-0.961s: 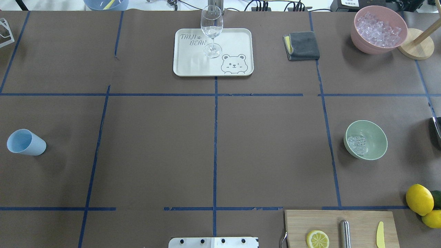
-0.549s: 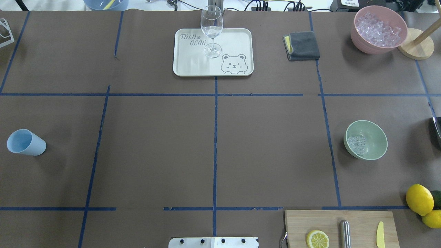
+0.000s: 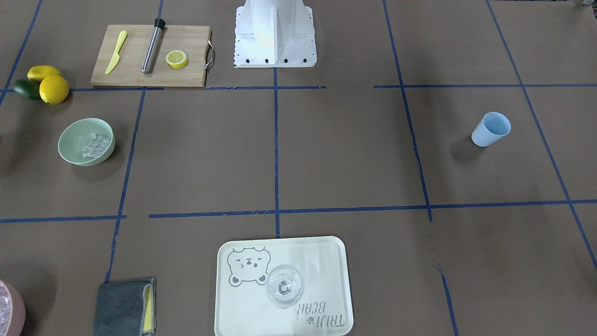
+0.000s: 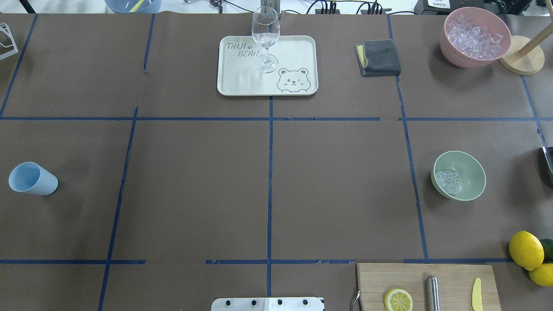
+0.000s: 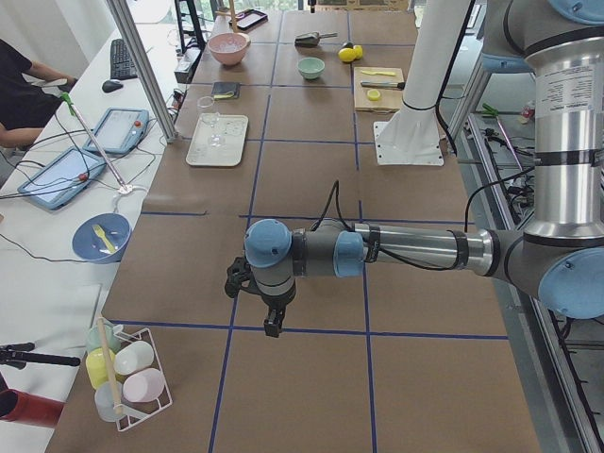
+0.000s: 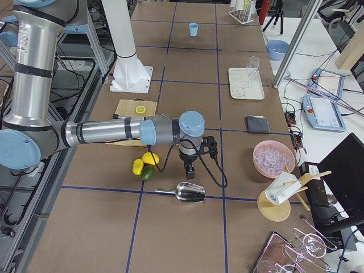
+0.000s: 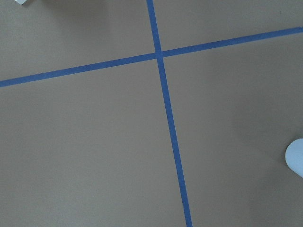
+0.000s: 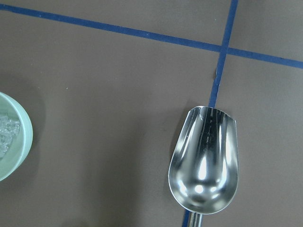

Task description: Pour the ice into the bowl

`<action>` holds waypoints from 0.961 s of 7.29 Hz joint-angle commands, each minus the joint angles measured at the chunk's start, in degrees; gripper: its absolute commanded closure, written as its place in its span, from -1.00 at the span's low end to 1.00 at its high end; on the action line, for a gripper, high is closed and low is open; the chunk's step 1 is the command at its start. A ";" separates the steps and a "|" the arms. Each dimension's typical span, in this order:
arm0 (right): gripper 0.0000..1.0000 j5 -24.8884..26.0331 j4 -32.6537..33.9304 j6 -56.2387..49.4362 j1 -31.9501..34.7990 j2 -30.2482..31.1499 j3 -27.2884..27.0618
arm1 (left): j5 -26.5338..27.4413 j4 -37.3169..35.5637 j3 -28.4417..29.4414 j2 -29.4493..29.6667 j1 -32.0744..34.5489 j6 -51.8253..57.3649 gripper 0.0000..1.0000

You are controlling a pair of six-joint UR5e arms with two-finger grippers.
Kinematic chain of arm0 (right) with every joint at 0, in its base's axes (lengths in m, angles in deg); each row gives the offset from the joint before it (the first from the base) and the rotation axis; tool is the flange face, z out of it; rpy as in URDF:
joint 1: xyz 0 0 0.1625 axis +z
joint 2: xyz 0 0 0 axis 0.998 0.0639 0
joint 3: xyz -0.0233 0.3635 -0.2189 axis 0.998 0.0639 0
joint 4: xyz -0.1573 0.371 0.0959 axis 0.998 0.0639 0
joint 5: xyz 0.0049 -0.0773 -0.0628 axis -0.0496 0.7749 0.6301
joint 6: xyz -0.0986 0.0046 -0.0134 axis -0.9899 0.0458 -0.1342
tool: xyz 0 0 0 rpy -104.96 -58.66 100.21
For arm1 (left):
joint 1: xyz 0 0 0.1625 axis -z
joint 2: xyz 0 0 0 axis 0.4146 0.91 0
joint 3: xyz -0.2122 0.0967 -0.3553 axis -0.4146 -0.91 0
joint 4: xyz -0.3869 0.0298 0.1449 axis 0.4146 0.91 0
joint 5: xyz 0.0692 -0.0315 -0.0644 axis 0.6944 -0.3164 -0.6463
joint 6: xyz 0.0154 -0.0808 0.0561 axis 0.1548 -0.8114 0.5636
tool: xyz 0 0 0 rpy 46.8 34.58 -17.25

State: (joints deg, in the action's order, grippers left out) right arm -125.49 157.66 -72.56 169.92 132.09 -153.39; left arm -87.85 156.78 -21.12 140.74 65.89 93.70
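The pale mint-green bowl (image 4: 468,172) stands at the table's right side, also in the front view (image 3: 77,137) and at the left edge of the right wrist view (image 8: 14,156). A small heap of clear ice cubes (image 4: 447,181) lies inside it (image 3: 95,144). My right gripper (image 6: 189,169) shows only in the exterior right view, hanging over the table just above a metal scoop (image 6: 189,193); I cannot tell whether it is open. My left gripper (image 5: 272,326) shows only in the exterior left view, low over the table's left end; I cannot tell its state.
The empty scoop (image 8: 204,161) lies on the table right of the bowl. A pink tub of ice (image 4: 474,36), a grey cloth (image 4: 379,57), a tray (image 4: 268,82) with a wine glass (image 4: 265,36), a blue cup (image 4: 31,178), lemons (image 4: 525,249) and a cutting board (image 4: 453,276) stand around.
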 commanded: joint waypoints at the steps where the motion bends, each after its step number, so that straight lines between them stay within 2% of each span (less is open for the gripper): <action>1: -1.00 -0.52 0.08 0.67 0.00 -0.01 0.12 | 0.27 -0.03 0.46 1.31 -0.03 0.00 -1.00; 7: -1.00 -1.05 -0.63 4.98 0.00 0.08 -0.06 | 0.36 -0.12 1.34 1.67 -0.03 0.09 -1.00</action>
State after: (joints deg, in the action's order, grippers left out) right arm -126.58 157.08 -67.77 169.92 132.16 -153.40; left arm -87.48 156.60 -20.22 142.35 65.86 93.72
